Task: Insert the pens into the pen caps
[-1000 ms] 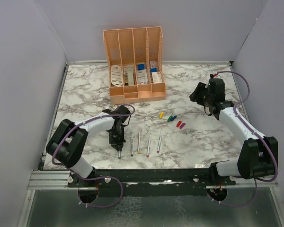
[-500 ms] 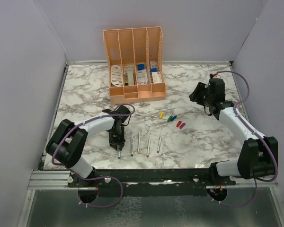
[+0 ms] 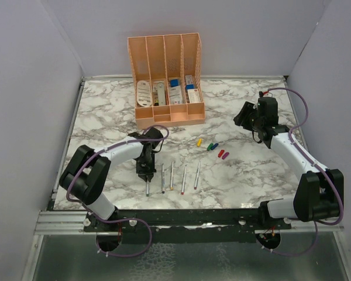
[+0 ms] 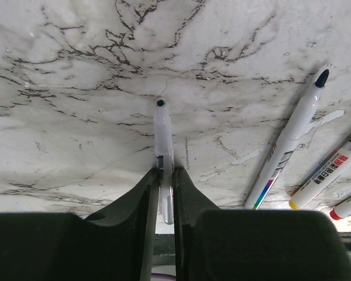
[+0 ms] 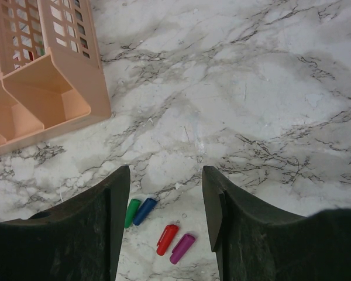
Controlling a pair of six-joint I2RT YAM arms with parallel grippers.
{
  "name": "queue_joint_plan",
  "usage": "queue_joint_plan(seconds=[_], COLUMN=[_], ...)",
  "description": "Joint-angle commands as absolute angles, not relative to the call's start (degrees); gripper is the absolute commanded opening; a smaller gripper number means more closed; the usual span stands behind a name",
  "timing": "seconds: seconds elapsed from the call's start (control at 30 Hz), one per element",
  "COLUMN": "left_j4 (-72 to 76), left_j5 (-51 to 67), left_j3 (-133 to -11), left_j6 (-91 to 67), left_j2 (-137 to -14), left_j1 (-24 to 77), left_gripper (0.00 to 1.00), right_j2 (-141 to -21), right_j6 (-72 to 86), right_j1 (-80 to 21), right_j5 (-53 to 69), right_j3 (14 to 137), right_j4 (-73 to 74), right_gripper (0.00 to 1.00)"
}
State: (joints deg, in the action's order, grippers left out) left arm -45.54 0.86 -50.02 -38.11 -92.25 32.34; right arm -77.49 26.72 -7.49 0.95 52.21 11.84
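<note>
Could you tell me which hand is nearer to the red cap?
Right. The right hand hovers just beyond the red cap; the left hand grips a pen farther off to its left.

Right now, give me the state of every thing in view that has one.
left gripper: shut on the green-tipped pen.
green-tipped pen: uncapped, pinched in that gripper.
other four pens: uncapped, lying side by side on the marble table.
pen caps: all five loose on the table, none on a pen.
right gripper: open, holding nothing.
peach organiser: upright, items in its rear slots.
</note>
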Motion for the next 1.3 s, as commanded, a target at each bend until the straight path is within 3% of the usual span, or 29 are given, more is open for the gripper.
queue_joint_plan(seconds=[0.0, 0.13, 0.3, 0.73, 1.07, 1.27], left_j4=[-30.4, -30.8, -30.8, -29.9, -26.5, -11.9], left_j5=[-10.0, -7.9, -6.8, -10.6, -10.4, -9.3], left_j3=[-45.7, -43.0, -41.0, -50.2, -56.4, -49.2], left_j6=[-38.0, -38.4, -36.2, -28.8, -22.8, -21.2], left_j2=[-98.6, -97.6, -93.5, -83.2, -78.6, -71.0], left_j1=[31.7, 31.7, 31.8, 31.9, 31.9, 32.2], left_gripper=[0.09, 0.00, 0.00, 0.00, 0.00, 0.00], right_j2=[-77.8, -77.6, -77.4, -78.8, -77.4, -81.1], right_j6=[26.4, 26.7, 27.0, 25.1, 27.7, 30.4], right_j1=[-7.4, -7.4, -7.3, -7.6, -16.6, -23.2], right_j5=[1.6, 0.8, 0.3, 3.3, 0.1, -3.1], right_j3=[52.0, 52.1, 51.9, 52.2, 50.3, 51.2], right_j4=[10.0, 10.3, 10.2, 13.9, 18.4, 19.6], right_gripper=[0.52, 0.52, 0.52, 0.48, 0.48, 0.44])
